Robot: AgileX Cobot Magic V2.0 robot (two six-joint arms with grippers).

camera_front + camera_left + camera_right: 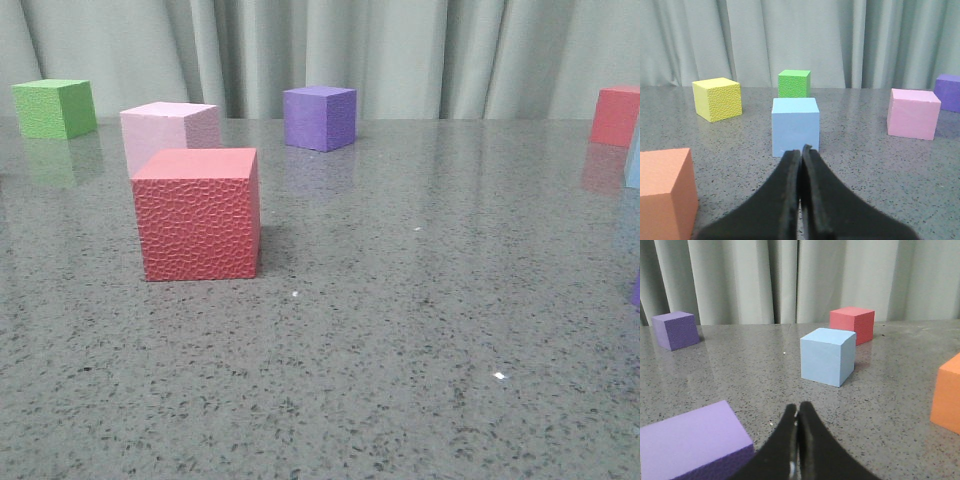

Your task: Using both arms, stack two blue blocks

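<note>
From the front, a red cube (198, 213) sits on the counter (400, 330) at nine o'clock. Left wrist: the left end effector (802, 150) is pinched closed, empty, one blue block (795, 125) just beyond. Right wrist: the right end effector (797, 410) is likewise closed, empty, the other blue block (828, 356) at one o'clock.

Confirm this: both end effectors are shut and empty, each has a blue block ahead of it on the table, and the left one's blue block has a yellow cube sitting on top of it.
Not quite. In the left wrist view the blue block has nothing on top; the yellow cube stands apart on the table. The rest holds: left end effector and right end effector are shut and empty, the right facing its own blue block.
</note>
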